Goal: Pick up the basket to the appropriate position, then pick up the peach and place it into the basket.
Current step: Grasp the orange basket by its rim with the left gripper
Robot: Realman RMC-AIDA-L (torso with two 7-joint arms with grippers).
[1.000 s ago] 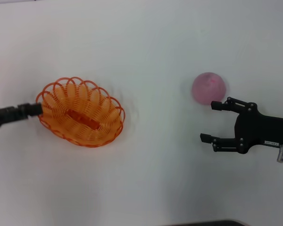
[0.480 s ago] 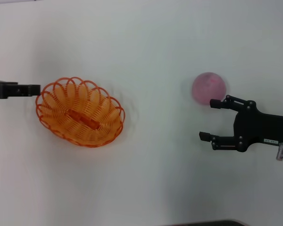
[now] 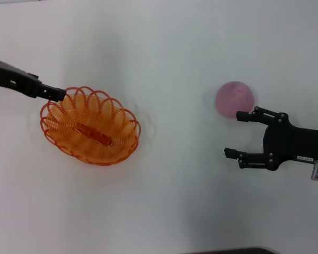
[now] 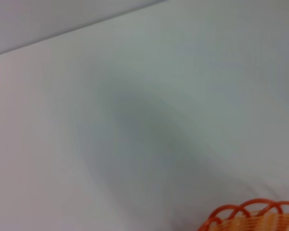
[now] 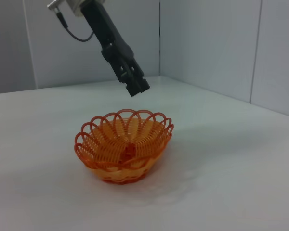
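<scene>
Basket point(image 3: 90, 127) seemingly placed; left gripper point(image 3: 55, 93) poised above rim, closed, empty. Right gripper point(image 3: 233, 135) spread wide, empty, near peach point(image 3: 234, 98). Grasp judged next.

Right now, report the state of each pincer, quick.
Left pincer: shut, holding nothing, above the basket rim, clear of it.
Right pincer: open, empty, beside the peach.
</scene>
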